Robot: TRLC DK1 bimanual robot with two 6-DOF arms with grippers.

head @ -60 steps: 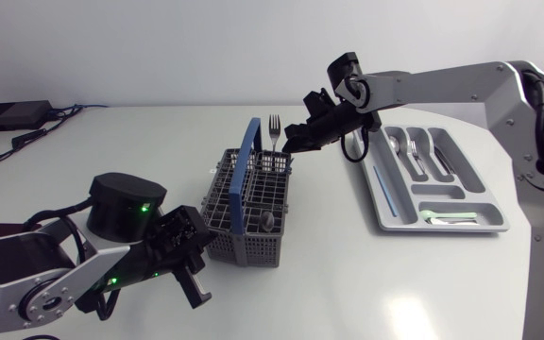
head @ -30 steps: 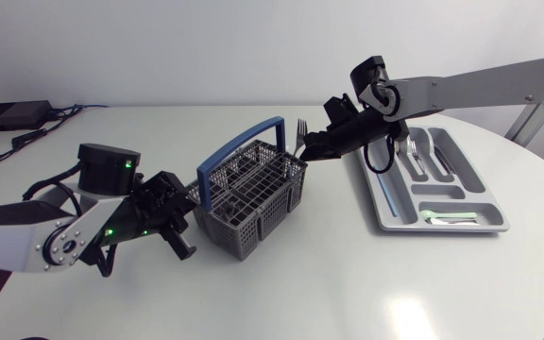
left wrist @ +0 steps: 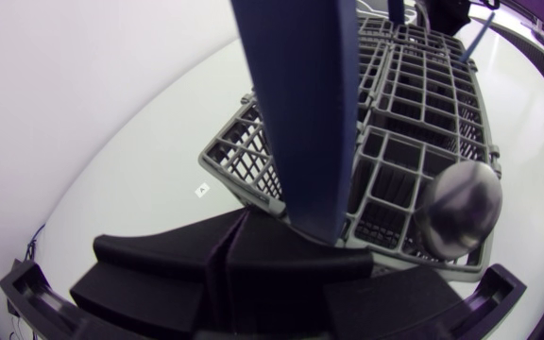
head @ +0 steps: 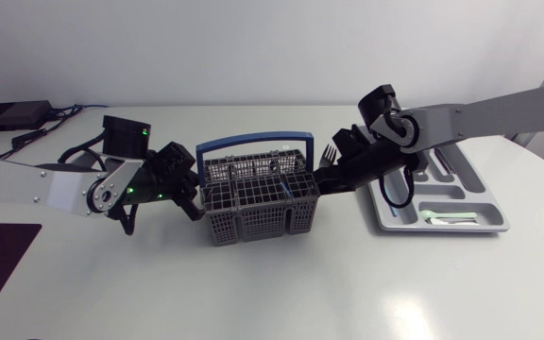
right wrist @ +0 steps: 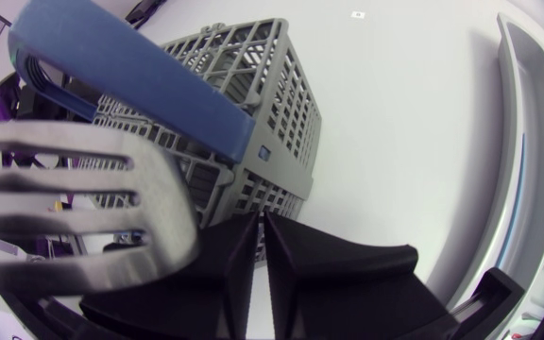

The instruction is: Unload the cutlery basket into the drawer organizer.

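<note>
Head view: over the last second the basket (head: 258,203) got swung round square-on, and the left hand (head: 183,184), fingers pressed together, now sits against its left end. The right hand (head: 334,175) has dropped beside the basket's right end, pinched narrow beside the fork (head: 330,154), tines up. So the fork's still in and the tray (head: 495,227) comes later, I reckon. A spoon (left wrist: 456,203) is inside too. The blue handle (head: 253,144) is close to the tines, and the tray's near edge is just beside the arm.
</note>
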